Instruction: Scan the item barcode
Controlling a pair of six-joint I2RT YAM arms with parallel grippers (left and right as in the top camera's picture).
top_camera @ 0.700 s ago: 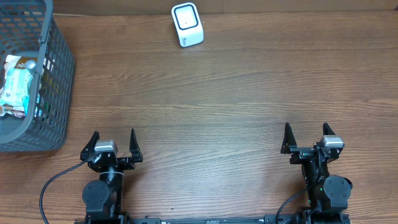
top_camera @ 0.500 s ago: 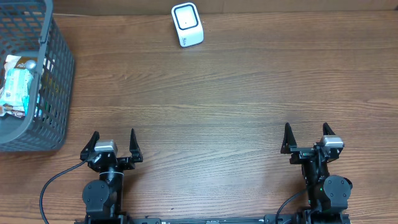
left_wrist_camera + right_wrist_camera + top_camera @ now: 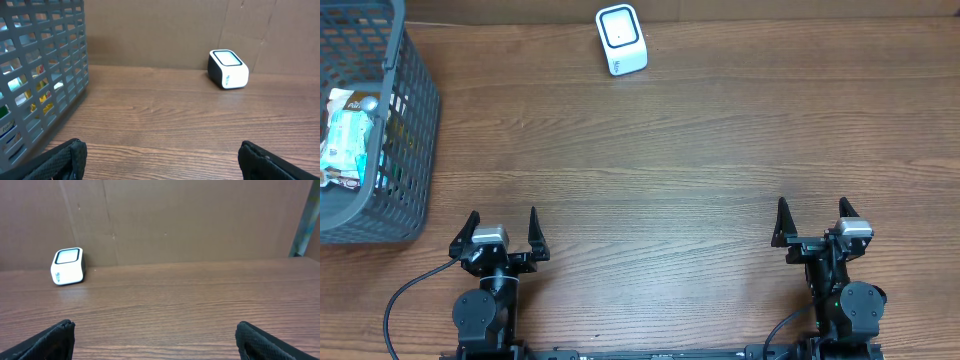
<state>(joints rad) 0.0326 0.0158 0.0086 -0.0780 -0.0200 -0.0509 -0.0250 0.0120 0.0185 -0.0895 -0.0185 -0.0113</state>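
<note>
- The left gripper (image 3: 502, 213) sits at the near edge of the wooden table (image 3: 670, 150), well on the near side of the barcode scanner and to its left. Its two black fingers (image 3: 533, 228) are spread wide, with only bare tabletop between them.
- The right gripper (image 3: 810, 202) is also at the near edge, well apart from the scanner and to its right. Its fingers (image 3: 781, 222) are likewise spread wide and hold nothing.
- A black cable (image 3: 405, 295) curves out from the left gripper.
- A grey plastic mesh basket (image 3: 415, 130) stands far to the left of the scanner, slightly nearer than it, at the table's left edge.
- The packaged items (image 3: 345, 125) lie inside that basket. A pale blue-and-white packet is on top, and bits of yellow show through the mesh in the left wrist view. No barcode can be made out.
- The barcode scanner (image 3: 621, 40), a small white box with a dark-framed window on its upper face, stands at the far edge of the table.
- Just behind the scanner rises a brown cardboard wall (image 3: 200, 220).
</note>
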